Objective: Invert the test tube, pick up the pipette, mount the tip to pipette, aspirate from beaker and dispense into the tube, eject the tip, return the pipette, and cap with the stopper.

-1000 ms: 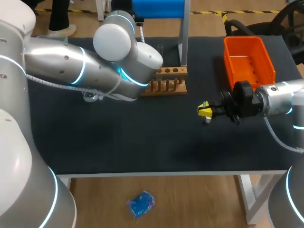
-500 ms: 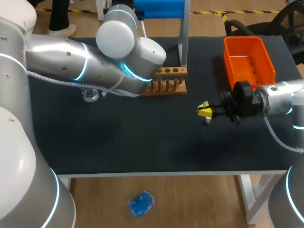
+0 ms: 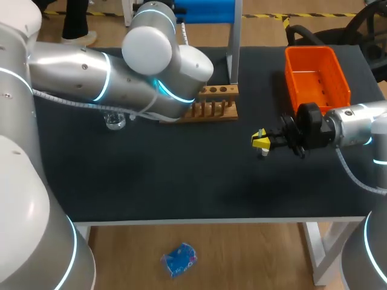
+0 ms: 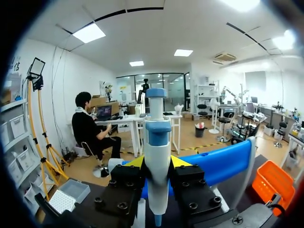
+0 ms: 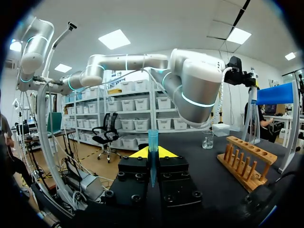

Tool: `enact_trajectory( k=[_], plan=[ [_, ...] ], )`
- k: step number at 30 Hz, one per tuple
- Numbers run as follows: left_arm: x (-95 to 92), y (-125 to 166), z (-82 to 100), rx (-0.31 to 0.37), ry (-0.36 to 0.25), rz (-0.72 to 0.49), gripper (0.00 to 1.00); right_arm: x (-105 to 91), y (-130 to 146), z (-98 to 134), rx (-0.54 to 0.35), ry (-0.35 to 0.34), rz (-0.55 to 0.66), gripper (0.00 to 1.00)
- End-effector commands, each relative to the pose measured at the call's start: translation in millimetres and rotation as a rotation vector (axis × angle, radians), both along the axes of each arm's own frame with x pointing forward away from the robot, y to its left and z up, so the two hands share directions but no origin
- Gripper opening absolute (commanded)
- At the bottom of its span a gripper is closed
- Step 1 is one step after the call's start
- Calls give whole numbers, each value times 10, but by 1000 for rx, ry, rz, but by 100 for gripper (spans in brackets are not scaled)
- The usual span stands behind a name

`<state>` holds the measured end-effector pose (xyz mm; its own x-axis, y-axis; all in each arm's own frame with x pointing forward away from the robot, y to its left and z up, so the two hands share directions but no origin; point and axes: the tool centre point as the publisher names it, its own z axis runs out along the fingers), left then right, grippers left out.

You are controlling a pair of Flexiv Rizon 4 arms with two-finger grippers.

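1. Head view: left arm [image 3: 115,84] comes in from the left. Its elbow sits over the back of the tabletop [image 3: 181,181] and covers one end of the wooden rack [image 3: 216,103]. The beaker [image 3: 115,122] peeks out from under the arm. The left tool is hidden behind the arm here.
2. Head view: right arm [image 3: 357,130] comes in from the right, roughly level. The right tool [image 3: 261,142] is over mid tabletop, in front of the rack and near the orange bin [image 3: 317,81]. What it holds is too small to make out here.
3. Head view: blue holder [image 3: 202,9] on a metal post [image 3: 233,42] at the back edge, just behind the rack.
4. Left wrist view: left tool [image 4: 156,162] is clamped on the pipette [image 4: 157,137], with a finger pressed on each side of the body. The pipette is upright, white and blue, with its plunger end pointing up. The blue holder is just behind it and the orange bin lies off to one side.
5. Right wrist view: right tool [image 5: 152,154] is clamped on a bluish tube [image 5: 152,140], which stands upright between the yellow tips with its wide end out.
6. Right wrist view: ahead of the tool, the beaker stands on the tabletop with the rack beside it, the two apart. The left arm arches over the beaker, and its tool holds the pipette up beside the blue holder.
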<state>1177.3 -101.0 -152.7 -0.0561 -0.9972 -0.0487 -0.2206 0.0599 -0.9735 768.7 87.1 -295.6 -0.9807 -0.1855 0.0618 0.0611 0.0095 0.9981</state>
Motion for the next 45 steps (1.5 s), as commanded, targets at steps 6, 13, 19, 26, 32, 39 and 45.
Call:
enact_trajectory(
  k=[6, 13, 19, 26, 32, 39, 45],
  plan=[
    [-510, 25, 262, -17, -30, -214, 0, 2, -7, -3, 0, -1, 2, 0],
    [-895, 1, 405, -24, -35, -423, 0, 2, -7, -3, 0, -1, 2, 0],
    [-1219, -70, 478, -60, 1, -668, 0, 2, -7, -3, 0, -1, 2, 0],
    [-1661, -193, 525, -60, -2, -886, 0, 2, -7, -3, 0, -1, 2, 0],
    [-2051, -356, 494, -40, -25, -1026, 0, 2, -7, -3, 0, -1, 2, 0],
    [-2514, -681, 447, -67, -67, -1138, 0, 2, -7, -3, 0, -1, 2, 0],
    [-2588, -782, 414, -38, -55, -1128, 0, 2, -7, -3, 0, -1, 2, 0]
  ],
)
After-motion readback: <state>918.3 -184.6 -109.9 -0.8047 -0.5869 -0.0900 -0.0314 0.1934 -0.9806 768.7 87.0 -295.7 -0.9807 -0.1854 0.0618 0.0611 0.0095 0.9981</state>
